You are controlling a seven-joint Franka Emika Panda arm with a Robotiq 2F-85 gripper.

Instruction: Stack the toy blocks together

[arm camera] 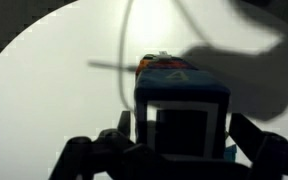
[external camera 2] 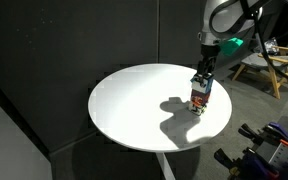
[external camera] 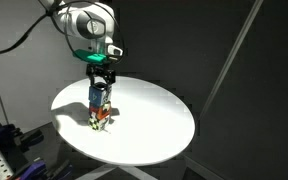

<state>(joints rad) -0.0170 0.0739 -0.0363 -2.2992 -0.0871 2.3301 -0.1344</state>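
Observation:
The toy blocks stand as a stack [external camera: 100,106] on the round white table [external camera: 154,125], near its edge; the stack also shows in the other exterior view [external camera 2: 199,98]. The blue and white block [arm camera: 182,115] is on top. An orange-red block [arm camera: 160,68] shows just beyond and below it in the wrist view. The lowest block [external camera: 101,119] has green and dark marks. My gripper [external camera: 102,80] comes straight down on the stack, and its fingers [arm camera: 182,135] are open on both sides of the top block. It also shows in an exterior view [external camera 2: 202,76].
Dark curtains stand behind the table in both exterior views. The table [external camera 2: 134,105] is bare apart from the stack and the arm's shadow. Equipment [external camera: 4,150] sits low beside the table, and a wooden chair frame [external camera 2: 259,70] stands behind the arm.

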